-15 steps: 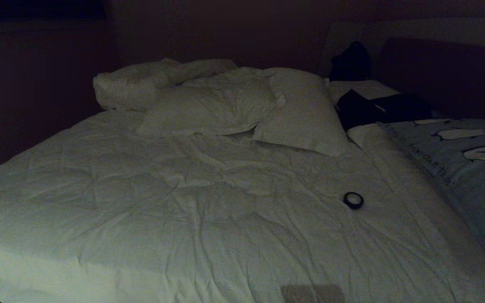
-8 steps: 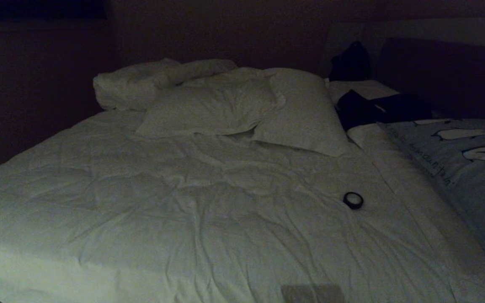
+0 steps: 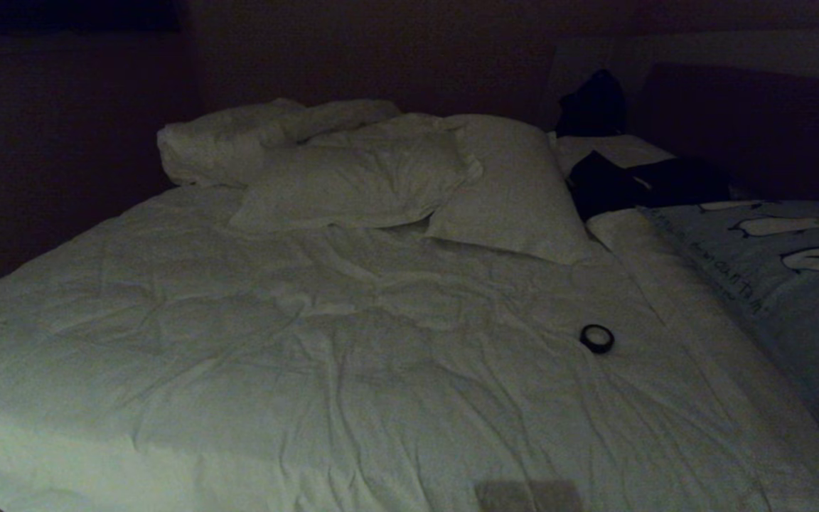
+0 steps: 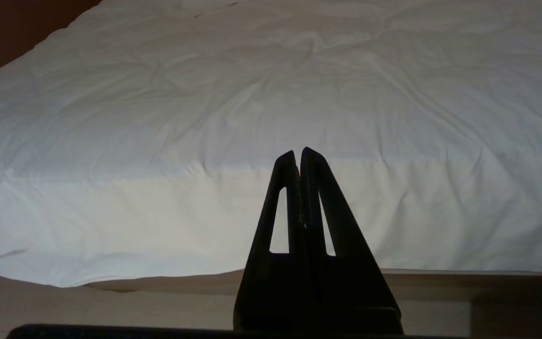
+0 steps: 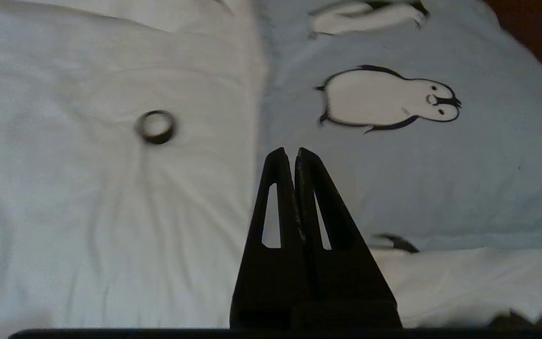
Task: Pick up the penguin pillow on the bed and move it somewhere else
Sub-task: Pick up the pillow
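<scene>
Where the bed (image 3: 239,341) lies soft and crumpled, flat penguin pillow (image 5: 393,155) by its edge, small black ring (image 5: 156,126) nearby, right gripper (image 5: 289,153) pinched together above, left gripper (image 4: 297,155) pinched together too.

Bedroom; bed (image 3: 352,370), white pillows (image 3: 352,181)

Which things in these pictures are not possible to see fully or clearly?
- Penguin pillow: head view, right edge cuts it off; its lettering is too small to read.
- Dark items beside the headboard: head view, too dim to identify.
- Small dark ring on the bed: right wrist view, blurred; what it is stays unclear.
- Both arms: absent from the head view.
</scene>
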Tool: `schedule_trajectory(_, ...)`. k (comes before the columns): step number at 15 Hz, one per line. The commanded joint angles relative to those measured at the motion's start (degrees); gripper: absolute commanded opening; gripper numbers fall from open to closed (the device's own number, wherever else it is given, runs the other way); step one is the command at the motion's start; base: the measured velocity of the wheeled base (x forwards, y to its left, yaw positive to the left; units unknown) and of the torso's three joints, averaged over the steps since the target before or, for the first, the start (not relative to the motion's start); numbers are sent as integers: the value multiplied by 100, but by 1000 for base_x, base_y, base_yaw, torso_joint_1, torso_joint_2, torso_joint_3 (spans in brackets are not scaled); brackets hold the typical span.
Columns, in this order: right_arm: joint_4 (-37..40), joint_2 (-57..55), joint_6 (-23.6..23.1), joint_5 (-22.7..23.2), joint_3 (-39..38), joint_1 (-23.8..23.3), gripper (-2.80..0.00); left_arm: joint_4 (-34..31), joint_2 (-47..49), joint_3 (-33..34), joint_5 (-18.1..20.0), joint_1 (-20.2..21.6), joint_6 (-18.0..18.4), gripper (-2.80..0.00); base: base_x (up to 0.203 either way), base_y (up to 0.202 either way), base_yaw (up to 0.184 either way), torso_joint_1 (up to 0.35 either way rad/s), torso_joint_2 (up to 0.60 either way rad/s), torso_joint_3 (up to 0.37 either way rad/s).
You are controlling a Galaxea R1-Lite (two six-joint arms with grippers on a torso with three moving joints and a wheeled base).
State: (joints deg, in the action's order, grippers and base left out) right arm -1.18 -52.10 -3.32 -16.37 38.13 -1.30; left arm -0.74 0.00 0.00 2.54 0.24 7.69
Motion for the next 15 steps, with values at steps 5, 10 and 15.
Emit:
schedule_trajectory(5,-747,-2393,931,-179,907,-1195,-280,0,-9,9,1,-6,5,-280,0,0,0,0,0,0)
schedule_trajectory(10,-778,-2554,1026,299,1004,-1726,0,4,-9,9,1,-6,5,-280,0,0,0,0,0,0)
schedule_trajectory(15,-734,-2776,973,670,1408,-2210,0,-3,-9,9,1,2,5,-280,0,0,0,0,0,0)
